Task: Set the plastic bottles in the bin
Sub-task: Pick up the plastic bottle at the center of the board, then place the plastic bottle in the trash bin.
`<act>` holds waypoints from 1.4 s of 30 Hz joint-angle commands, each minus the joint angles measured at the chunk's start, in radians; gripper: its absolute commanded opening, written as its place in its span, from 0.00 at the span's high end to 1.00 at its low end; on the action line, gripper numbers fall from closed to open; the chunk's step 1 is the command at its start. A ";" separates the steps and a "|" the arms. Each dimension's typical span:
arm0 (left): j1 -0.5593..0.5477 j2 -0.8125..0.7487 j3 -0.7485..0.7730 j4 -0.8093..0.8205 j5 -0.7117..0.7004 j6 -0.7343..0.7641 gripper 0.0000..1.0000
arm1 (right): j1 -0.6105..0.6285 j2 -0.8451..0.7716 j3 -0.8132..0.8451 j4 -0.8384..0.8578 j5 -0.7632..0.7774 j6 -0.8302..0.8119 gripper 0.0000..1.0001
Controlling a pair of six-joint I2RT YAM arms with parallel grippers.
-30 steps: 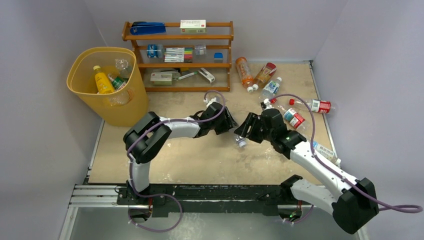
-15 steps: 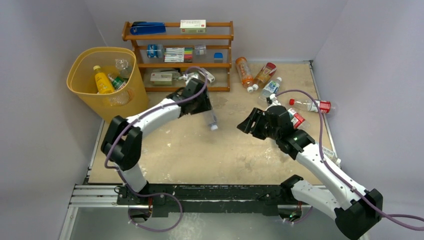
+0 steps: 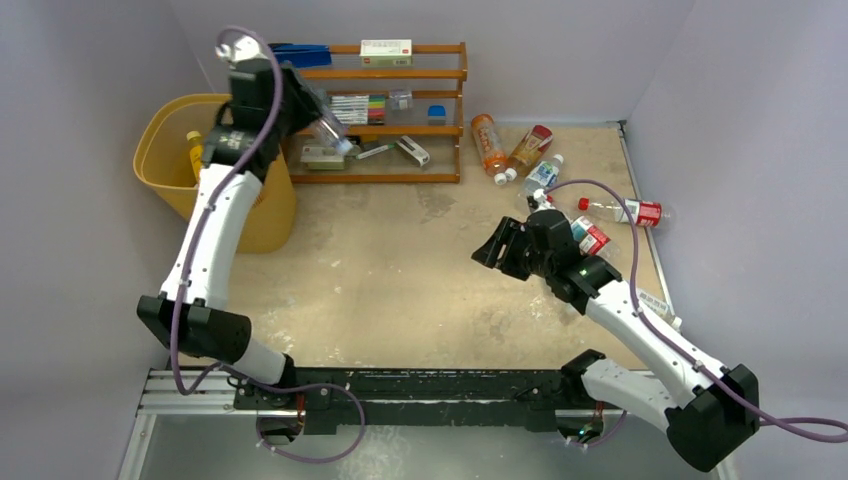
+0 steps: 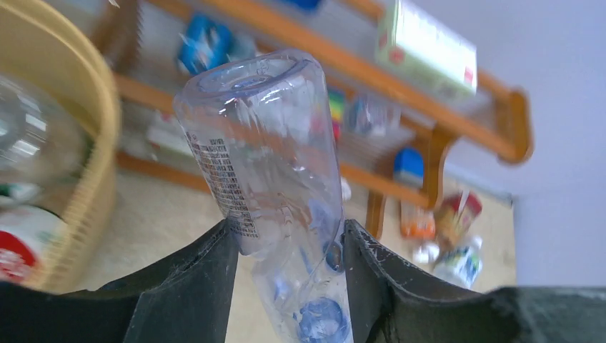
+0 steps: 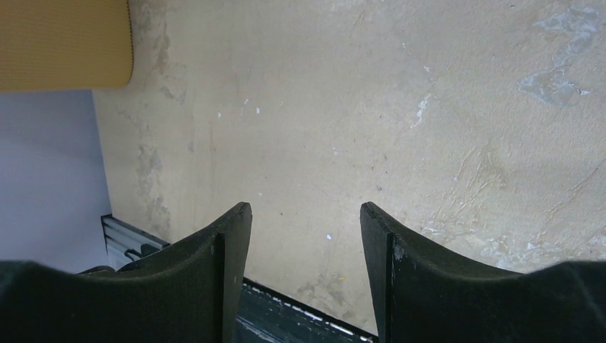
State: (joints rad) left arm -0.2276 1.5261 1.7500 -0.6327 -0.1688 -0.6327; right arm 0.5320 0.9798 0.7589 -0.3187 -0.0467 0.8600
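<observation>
My left gripper (image 3: 312, 118) is raised high at the back left, shut on a clear plastic bottle (image 3: 335, 135) with a blue cap. It hangs just right of the yellow mesh bin (image 3: 160, 125), in front of the shelf. In the left wrist view the bottle (image 4: 264, 143) is squeezed between both fingers, base toward the camera, with the bin's rim (image 4: 93, 143) at the left. A yellow bottle (image 3: 196, 148) lies inside the bin. My right gripper (image 3: 487, 252) hovers open and empty over bare table (image 5: 306, 211). Several more bottles lie at the right, among them an orange one (image 3: 488, 142) and a red-capped one (image 3: 625, 211).
A brown wooden shelf rack (image 3: 400, 125) with stationery boxes and staplers stands against the back wall, right of the bin. Grey walls close in the table on the left, back and right. A black rail (image 3: 420, 385) runs along the near edge.
The left arm has swung up and to the left from the table's middle, carrying the clear bottle to beside the bin. The right gripper has stayed almost in place, open.
</observation>
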 commanded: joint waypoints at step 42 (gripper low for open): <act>0.509 0.117 0.202 0.040 -0.323 0.506 0.32 | 0.013 0.115 0.071 0.024 -0.091 -0.046 0.40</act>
State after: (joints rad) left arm 0.2859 1.6207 1.9018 -0.6350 -0.4469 -0.1482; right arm 0.5388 1.1126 0.8005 -0.3080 -0.1238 0.8192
